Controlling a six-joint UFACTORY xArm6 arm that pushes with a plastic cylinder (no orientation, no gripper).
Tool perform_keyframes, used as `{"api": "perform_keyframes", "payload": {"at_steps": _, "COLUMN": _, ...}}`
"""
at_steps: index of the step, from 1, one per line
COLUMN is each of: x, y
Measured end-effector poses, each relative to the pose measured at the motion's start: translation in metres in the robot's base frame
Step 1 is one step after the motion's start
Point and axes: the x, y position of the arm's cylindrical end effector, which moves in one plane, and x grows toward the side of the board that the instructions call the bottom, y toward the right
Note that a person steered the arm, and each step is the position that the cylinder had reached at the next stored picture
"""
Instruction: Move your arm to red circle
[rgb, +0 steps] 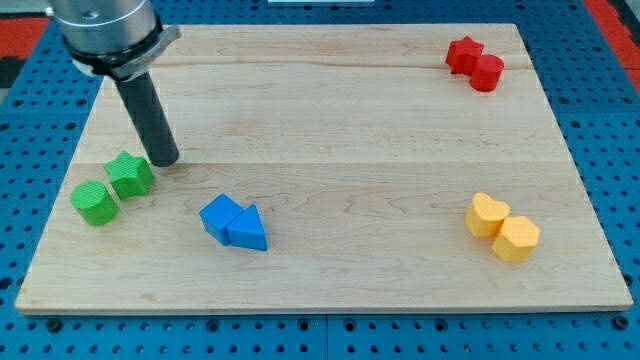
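Note:
The red circle block (487, 73) lies at the view's top right of the wooden board (330, 110), touching a red star block (463, 54) on its left. My tip (165, 159) rests on the board at the view's left, far from the red circle. It stands just right of and above the green star block (130, 174), close to it.
A green circle block (94, 202) sits left of and below the green star. A blue cube (219, 215) and a blue triangle (248, 229) touch at the lower middle. A yellow heart (487, 214) and a yellow hexagon (517, 239) touch at the lower right.

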Motion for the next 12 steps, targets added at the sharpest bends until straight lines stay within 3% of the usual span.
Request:
{"api": "perform_keyframes", "payload": {"at_steps": 4, "x": -0.006, "y": 0.008}}
{"api": "perform_keyframes", "payload": {"at_steps": 5, "x": -0.014, "y": 0.077}}
{"api": "perform_keyframes", "payload": {"at_steps": 7, "x": -0.068, "y": 0.245}}
{"api": "perform_keyframes", "payload": {"at_steps": 9, "x": -0.081, "y": 0.381}}
{"api": "perform_keyframes", "payload": {"at_steps": 12, "x": -0.081, "y": 0.385}}
